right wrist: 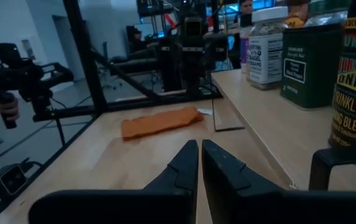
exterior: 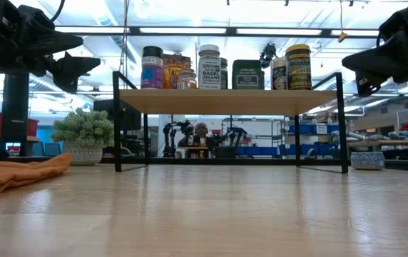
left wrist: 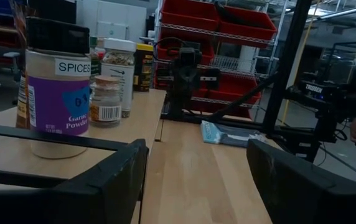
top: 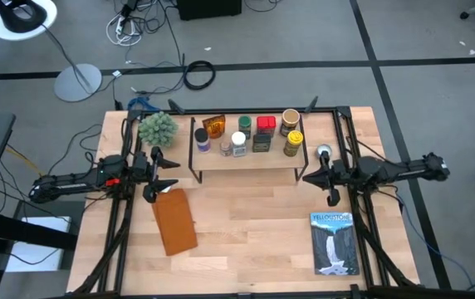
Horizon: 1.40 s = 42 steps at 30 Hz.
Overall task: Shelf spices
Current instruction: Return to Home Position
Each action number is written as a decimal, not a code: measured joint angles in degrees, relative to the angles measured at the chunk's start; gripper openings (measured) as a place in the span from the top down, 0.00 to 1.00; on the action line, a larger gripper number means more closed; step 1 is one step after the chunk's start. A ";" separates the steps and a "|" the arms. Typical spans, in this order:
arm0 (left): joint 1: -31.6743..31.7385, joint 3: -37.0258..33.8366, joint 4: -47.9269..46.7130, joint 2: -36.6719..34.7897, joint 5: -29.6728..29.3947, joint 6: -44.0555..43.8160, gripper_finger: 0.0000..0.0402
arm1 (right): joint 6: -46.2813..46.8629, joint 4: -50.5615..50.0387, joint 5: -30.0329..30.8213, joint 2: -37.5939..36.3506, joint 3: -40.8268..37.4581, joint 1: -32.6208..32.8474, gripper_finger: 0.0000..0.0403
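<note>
Spice jars (top: 239, 144) stand on the shelf (top: 221, 159), upper centre — left gripper (top: 169, 174) beside it spread wide, right gripper (top: 307, 177) pinched closed.

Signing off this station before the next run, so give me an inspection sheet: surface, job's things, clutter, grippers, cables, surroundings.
Surface: wooden table, no spills seen.
Job's things: spices all on the shelf top board; none seen on the tabletop.
Clutter: orange-brown cloth, Yellowstone book, potted plant, small bowl.
Grippers: left gripper open, left of shelf; right gripper shut, right of shelf; both empty.
Cables: coil on the floor behind the table.
Surroundings: lamp base on floor; red storage bins beyond.
</note>
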 joint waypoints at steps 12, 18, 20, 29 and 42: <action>0.00 0.00 0.03 0.00 -0.02 0.01 0.29 | 0.56 -1.51 -9.69 0.02 0.00 -10.98 0.94; 0.00 0.00 0.04 0.00 -0.04 0.01 0.29 | 2.49 -1.28 -10.83 1.56 0.00 -10.05 0.94; 0.00 0.00 0.03 0.00 -0.25 0.02 0.29 | 2.46 -1.26 -10.84 3.02 0.00 -9.45 0.94; 0.02 0.00 0.09 0.00 -1.55 0.02 0.29 | 1.00 -1.30 -10.54 11.08 0.00 -9.00 0.94; 0.02 0.00 0.55 0.00 -1.55 0.02 0.29 | 0.98 -0.22 -10.64 17.09 -0.04 -9.00 0.94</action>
